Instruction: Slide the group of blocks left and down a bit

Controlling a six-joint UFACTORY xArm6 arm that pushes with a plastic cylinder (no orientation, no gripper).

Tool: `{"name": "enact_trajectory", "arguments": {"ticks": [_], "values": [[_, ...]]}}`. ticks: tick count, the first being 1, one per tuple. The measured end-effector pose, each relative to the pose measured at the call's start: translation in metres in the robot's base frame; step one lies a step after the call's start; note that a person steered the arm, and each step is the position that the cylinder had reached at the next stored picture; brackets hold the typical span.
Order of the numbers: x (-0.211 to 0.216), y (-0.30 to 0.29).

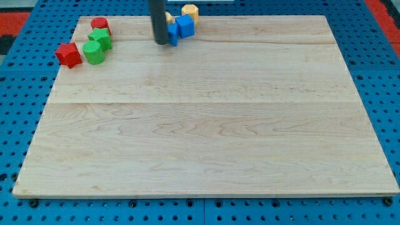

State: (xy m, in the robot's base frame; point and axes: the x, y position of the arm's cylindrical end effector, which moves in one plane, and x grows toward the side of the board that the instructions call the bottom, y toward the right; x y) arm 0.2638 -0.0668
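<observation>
Camera view takes in the whole wooden board (206, 125), pale planks lying on a blue pegboard table (375, 75), with nearly all of its surface bare. My rod comes down from the view's top and my tip (162, 42) rests near the board's top edge, touching or just beside the left side of a cluster of blocks; there is no pincer on this arm, so nothing opens, closes or holds. That cluster, which I take to be the group to move, sits at the top centre: a blue block (184, 26), a second blue block (172, 36) partly hidden behind the rod, an orange-yellow block (190, 11) at the very top edge, and a sliver of another yellow one that I cannot make out well. Well apart, at the view's top left, sit a green block (94, 53), a green block behind it (100, 39), a red block (68, 55) and a red cylinder (100, 25). My tip stands on the wrong side for a push left and down: driving from here would scatter the cluster rightward or off the top edge. Room lies wide open below and leftward, though a long leftward slide could run into the green and red blocks.
</observation>
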Motion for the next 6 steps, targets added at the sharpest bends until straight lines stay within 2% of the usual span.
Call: {"name": "enact_trajectory", "arguments": {"ticks": [1,2,3,4,5,6], "values": [[0.028,0.004],[0.053,0.053],[0.004,0.148],[-0.072,0.143],[-0.072,0.143],[-0.072,0.118]]}}
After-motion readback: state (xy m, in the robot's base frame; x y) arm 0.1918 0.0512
